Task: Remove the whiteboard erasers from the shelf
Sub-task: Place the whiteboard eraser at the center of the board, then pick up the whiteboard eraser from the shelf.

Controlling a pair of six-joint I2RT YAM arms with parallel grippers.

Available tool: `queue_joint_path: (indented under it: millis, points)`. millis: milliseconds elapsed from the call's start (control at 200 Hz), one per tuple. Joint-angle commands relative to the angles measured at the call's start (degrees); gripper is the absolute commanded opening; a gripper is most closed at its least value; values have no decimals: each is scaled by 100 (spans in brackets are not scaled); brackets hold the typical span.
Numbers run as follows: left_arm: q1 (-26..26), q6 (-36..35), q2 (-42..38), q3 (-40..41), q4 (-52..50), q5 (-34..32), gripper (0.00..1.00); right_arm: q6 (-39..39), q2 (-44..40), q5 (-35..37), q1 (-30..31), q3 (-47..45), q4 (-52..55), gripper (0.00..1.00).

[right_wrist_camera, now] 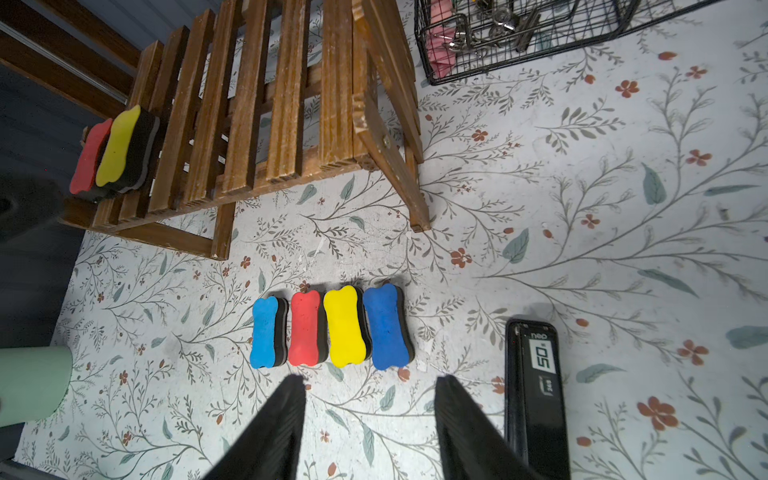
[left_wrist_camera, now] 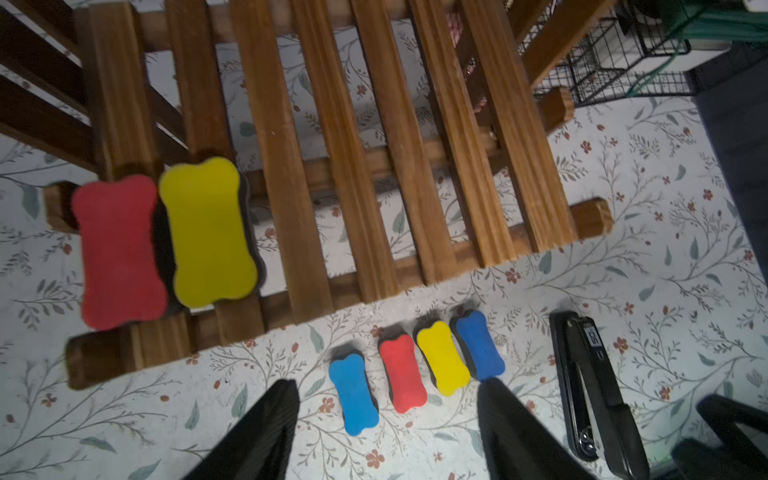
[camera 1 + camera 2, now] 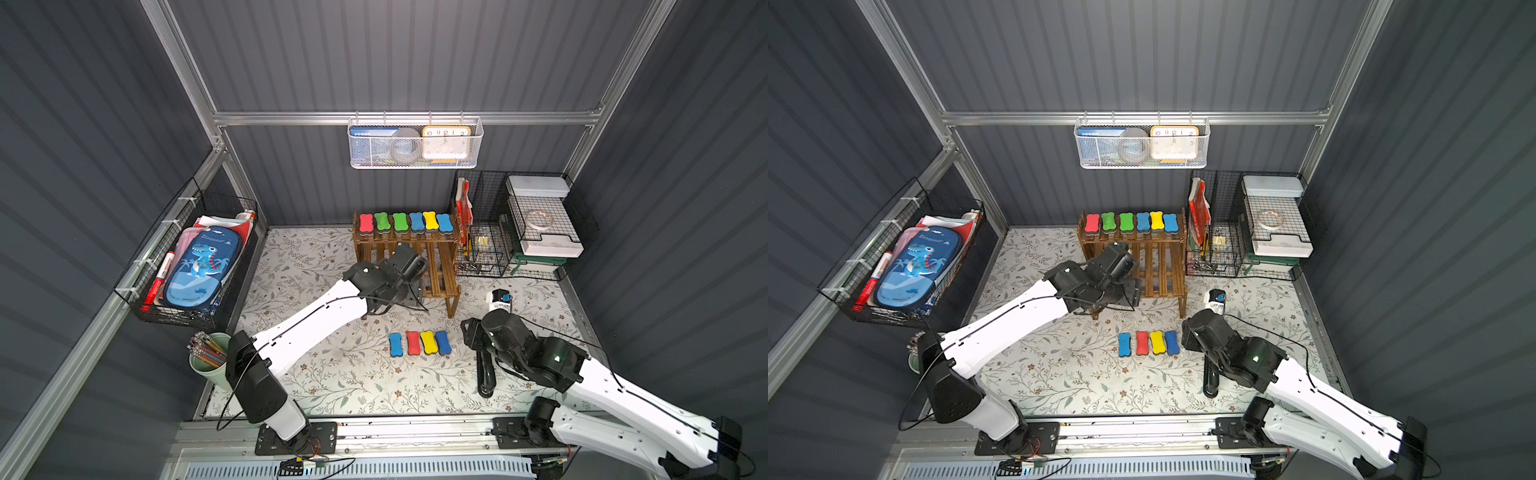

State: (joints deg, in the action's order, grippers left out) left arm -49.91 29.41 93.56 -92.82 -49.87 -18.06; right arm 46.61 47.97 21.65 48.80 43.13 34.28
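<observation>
Whiteboard erasers (image 3: 428, 342), four side by side, long axes pointing toward shelf (image 3: 442, 270)

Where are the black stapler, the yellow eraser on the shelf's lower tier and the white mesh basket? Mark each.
black stapler (image 1: 536, 415): right wrist view, on its black body.
yellow eraser (image 2: 208, 232): left wrist view, middle of its yellow top.
white mesh basket (image 3: 376, 151): a top view, front mesh wall.

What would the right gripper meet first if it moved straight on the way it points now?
Probably the dark blue eraser on the table, just ahead of the right gripper, whose jaws stand open; depth is unclear.
</observation>
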Motion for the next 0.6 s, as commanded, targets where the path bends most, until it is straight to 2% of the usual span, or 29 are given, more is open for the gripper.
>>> queue_joint_path:
  millis: [0,200,415,595]
  points:
    - [145,-473,276,-358,-512,-76,68,-64,-18,24,-28,108,30,54]
    - [334,-734,614,-532,-691,-422,58,-64,46,26,-37,116,28,53]
    - [688,-860,532,-326,-365,-253,61,-64,65,24,-37,111,5,53]
    - [822,-919,672,-322,-366,-251,61,-47,56,29,-37,96,-7,53]
